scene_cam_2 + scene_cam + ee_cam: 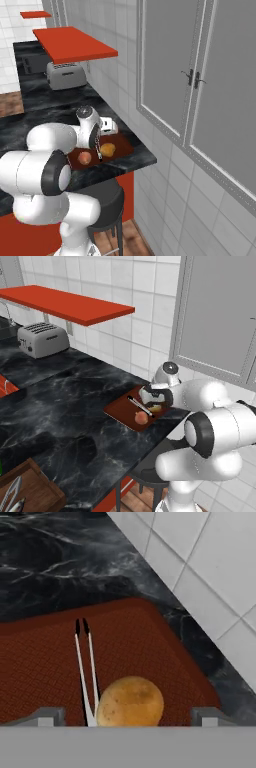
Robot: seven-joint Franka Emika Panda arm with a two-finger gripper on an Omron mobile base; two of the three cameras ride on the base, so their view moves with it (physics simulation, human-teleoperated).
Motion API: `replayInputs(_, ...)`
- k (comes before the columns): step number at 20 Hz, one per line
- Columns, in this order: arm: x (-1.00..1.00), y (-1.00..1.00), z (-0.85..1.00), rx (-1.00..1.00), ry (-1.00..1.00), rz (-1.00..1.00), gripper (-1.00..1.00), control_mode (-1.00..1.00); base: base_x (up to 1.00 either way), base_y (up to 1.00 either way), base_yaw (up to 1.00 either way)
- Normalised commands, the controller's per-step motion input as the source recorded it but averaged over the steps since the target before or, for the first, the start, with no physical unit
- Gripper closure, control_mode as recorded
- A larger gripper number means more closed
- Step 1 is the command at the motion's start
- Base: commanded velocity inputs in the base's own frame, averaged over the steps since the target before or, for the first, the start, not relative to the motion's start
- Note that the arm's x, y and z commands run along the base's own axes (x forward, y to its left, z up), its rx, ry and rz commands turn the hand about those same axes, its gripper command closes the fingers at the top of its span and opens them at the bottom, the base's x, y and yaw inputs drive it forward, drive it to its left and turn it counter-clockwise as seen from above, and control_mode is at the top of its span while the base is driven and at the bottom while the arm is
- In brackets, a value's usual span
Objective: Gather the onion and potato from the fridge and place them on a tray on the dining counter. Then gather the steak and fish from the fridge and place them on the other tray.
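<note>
i see my gripper [128, 717] hanging just over the red-brown tray [118, 409], which sits at the right end of the black worktop [60, 406] close to the tiled wall, and its fingers [47, 716] are spread wide with the potato [130, 702] sitting between them, not pinched. the potato lies on the tray beside a pair of thin white tongs [85, 667], and the onion [141, 417] sits on the near part of the same tray. far to the left on the worktop i can see a grey toaster [42, 338] under a red shelf [70, 305], and a wooden box [30, 491] sits at the near left.
</note>
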Motion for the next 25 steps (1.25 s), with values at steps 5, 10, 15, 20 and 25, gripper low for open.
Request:
replayInputs(5, -0.52, 0.00, 1.00, 0.00, -0.36, 0.04, -1.00, -1.00, 0.00, 0.00, 0.00)
replayInputs(10, -0.69, 0.00, 1.00, 0.01, -0.35, 0.03, -1.00, -1.00, 0.00, 0.00, 0.00)
replayInputs(15, -0.70, 0.00, 1.00, 0.03, -0.14, 0.00, -1.00, -1.00, 0.00, 0.00, 0.00)
replayInputs(20, -0.48, 0.00, 1.00, 0.03, 0.04, 0.01, -1.00, -1.00, 0.00, 0.00, 0.00)
replayInputs(25, -0.23, 0.00, 0.39, 0.02, 0.34, 0.05, -1.00, -1.00, 0.00, 0.00, 0.00)
